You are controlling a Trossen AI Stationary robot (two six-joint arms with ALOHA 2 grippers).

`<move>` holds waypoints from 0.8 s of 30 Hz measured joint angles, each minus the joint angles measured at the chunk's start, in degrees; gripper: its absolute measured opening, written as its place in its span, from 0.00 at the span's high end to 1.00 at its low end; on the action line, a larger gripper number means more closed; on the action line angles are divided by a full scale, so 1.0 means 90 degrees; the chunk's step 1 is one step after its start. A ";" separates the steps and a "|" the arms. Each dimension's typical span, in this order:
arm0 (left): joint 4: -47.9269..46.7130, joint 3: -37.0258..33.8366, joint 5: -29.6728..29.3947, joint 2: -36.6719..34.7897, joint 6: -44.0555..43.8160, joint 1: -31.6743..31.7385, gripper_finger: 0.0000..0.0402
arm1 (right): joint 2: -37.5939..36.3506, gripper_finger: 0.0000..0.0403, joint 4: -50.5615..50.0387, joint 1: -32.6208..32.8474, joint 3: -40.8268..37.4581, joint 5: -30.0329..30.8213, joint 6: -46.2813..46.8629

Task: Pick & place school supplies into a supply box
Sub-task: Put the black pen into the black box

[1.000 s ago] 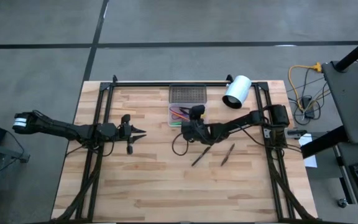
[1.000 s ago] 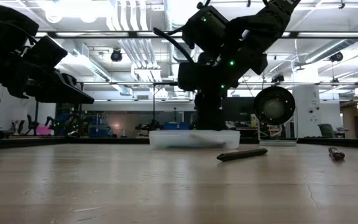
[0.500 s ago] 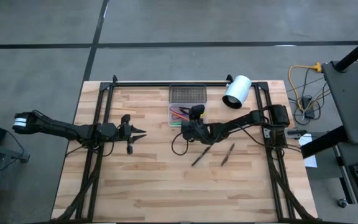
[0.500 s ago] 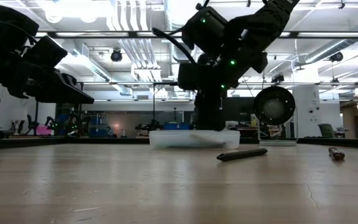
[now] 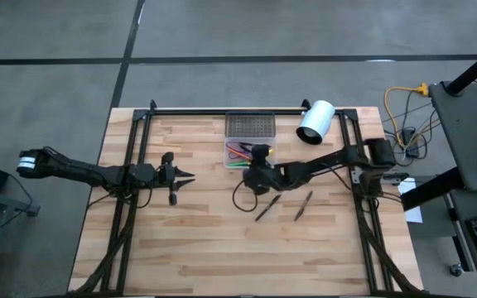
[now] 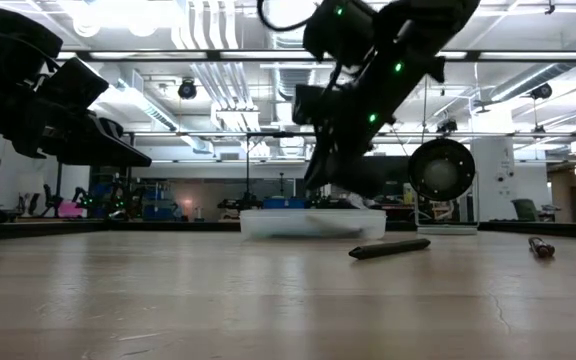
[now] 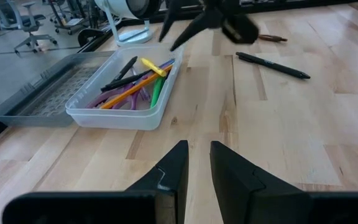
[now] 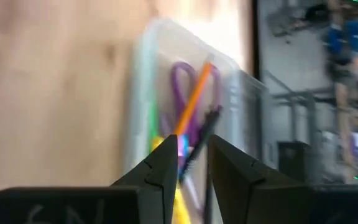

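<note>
Look to the table's centre in the high view: your right gripper hangs just at the 6 o'clock edge of the clear supply box, raised off the wood as the low view shows. Its fingers stand a narrow gap apart with nothing between them. The box holds the purple-handled scissors, an orange stick, a green pen, a yellow pencil and a black pen, all lying lengthwise inside it. The grey mesh lid lies touching the box at its 12 o'clock side. Two dark pens wait on the bare wood at about 5 o'clock from the box: one nearer your right gripper, the other beside it toward 3 o'clock. A white cylinder lies at 2 o'clock from the box, near the table's far rail. Your left gripper waits well apart at 9 o'clock from the box, held above the table, its fingers nearly together and empty.
</note>
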 joint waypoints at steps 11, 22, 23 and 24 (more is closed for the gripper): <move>0.0002 0.0000 0.0000 -0.0001 0.0000 0.0001 0.87 | -0.1041 0.83 -0.1567 -0.0002 0.0000 -0.3129 -0.0403; 0.0002 0.0000 -0.0002 -0.0001 0.0000 0.0000 0.87 | -0.1304 0.80 -0.2780 -0.0007 -0.0044 -0.4345 -0.0924; 0.0000 0.0000 -0.0002 0.0001 0.0000 0.0000 0.87 | -0.1281 0.80 -0.2806 -0.0007 -0.0044 -0.4431 -0.0988; 0.0000 0.0000 -0.0001 -0.0001 0.0000 0.0001 0.87 | -0.1265 0.80 -0.2904 -0.0007 -0.0046 -0.4533 -0.1050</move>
